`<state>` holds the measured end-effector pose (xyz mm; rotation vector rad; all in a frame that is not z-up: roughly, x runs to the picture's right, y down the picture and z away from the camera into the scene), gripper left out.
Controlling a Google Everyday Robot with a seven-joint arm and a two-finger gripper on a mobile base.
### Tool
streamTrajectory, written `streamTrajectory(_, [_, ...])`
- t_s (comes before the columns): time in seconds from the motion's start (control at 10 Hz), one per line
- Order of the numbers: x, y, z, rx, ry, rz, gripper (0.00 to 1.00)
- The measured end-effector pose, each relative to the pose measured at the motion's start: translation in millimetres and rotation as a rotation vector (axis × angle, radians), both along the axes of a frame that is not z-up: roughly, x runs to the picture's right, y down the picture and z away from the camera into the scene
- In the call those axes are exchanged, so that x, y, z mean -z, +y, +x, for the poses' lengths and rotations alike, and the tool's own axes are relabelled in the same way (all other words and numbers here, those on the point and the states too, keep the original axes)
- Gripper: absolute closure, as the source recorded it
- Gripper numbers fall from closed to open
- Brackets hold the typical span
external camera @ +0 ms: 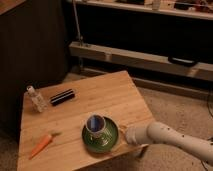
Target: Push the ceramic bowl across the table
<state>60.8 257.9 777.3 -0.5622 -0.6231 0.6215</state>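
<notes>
Right, the gripper (125,133) sits low at table height, up against the right rim of the ceramic bowl (101,137); touching or just beside, can't tell. It is open, and it doesn't appear to hold anything. My guess is that it is placed side-on there so the white arm (172,140) can shove the bowl leftward rather than lift it.

The bowl is near the front right edge of the table (112,95), with most of the plank top lying to its left and behind it. A white cup (95,123) with a blue inside stands in the bowl and would likely ride along.

Counts:
- one bowl
- one cup
- one carrot (41,145), front left
- one clear bottle (36,99), far left
- one black oblong object (62,96) beside the bottle
- one arm
</notes>
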Motion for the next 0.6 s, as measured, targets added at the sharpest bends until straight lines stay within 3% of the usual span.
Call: streamTrajectory(0.6, [-5.5,-11,-18,0.001,-0.039,0.013,0.21])
